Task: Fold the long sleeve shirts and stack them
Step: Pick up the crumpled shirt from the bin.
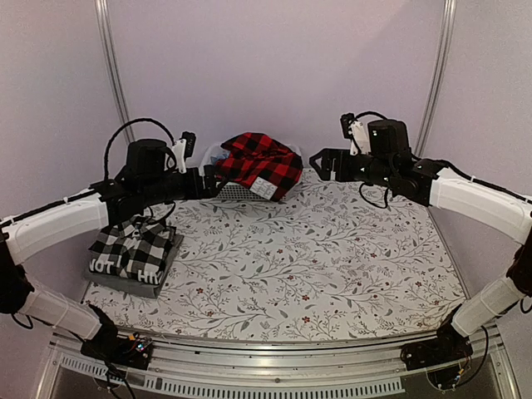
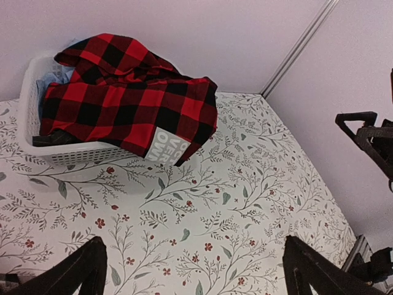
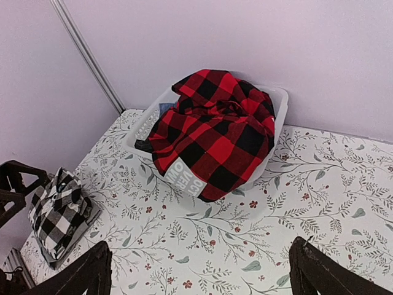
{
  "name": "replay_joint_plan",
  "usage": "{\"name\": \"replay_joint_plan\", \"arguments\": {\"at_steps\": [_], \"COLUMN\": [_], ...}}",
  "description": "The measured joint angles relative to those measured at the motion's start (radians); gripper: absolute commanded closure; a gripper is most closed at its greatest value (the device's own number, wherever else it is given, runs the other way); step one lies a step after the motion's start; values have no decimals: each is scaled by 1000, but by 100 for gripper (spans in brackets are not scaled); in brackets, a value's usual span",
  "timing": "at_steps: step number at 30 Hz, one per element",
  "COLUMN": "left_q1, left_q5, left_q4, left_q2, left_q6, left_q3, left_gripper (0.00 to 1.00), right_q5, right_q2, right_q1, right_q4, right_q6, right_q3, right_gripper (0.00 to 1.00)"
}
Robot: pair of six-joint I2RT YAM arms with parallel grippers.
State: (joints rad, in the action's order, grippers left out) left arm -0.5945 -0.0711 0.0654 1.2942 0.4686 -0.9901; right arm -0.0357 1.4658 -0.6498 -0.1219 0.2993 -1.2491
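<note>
The left pincer [image 1: 214,180] and right pincer [image 1: 320,163] hang wide open and empty above the desk [image 1: 332,258]. The red checked shirt [image 1: 262,162] spills from the white basket [image 2: 27,92] at the far edge. On the left, the black-and-white shirt [image 1: 137,245] lies folded on a grey shirt [image 1: 125,281].

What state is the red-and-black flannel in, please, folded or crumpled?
Crumpled, not folded: the red-and-black flannel lies bunched in the white basket, draping over its front rim.
</note>
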Motion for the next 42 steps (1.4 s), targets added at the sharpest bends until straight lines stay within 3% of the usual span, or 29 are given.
{"name": "replay_joint_plan", "arguments": {"at_steps": [6,10,20,28,33,35,37,40,42], "left_q1": [3,8,75,118,123,121,119,114,109], "left_q5": [11,35,58,48,2,-18,-32,-54,-68], "left_q4": [23,53,187,313,358,372,375,375,367], "left_q2": [71,186,679,1028,1166,1205,1234,1260,1263], "left_q6": [-21,-41,-61,-40,-10,5,18,36,38], "left_q3": [-81,-215,-682,-1069,-1233,-1277,-1307,-1331,-1337], "left_gripper": [0,0,1,12,18,23,36,63,90], "right_q5": [-27,-42,-93,-117,-132,-135,-137,-137,-136], "right_q2": [0,0,-28,-68,-90,-95,-97,-97,-97], "right_q1": [0,0,0,0,0,0,0,0,0], "right_q4": [-5,-6,-39,-58,-71,-74,-74,-76,-76], "right_q6": [1,1,15,30,42,45,47,52,53], "right_q3": [20,20,34,59,77,79,79,80,80], "right_gripper": [1,1,1,1,1,1,1,1,1]}}
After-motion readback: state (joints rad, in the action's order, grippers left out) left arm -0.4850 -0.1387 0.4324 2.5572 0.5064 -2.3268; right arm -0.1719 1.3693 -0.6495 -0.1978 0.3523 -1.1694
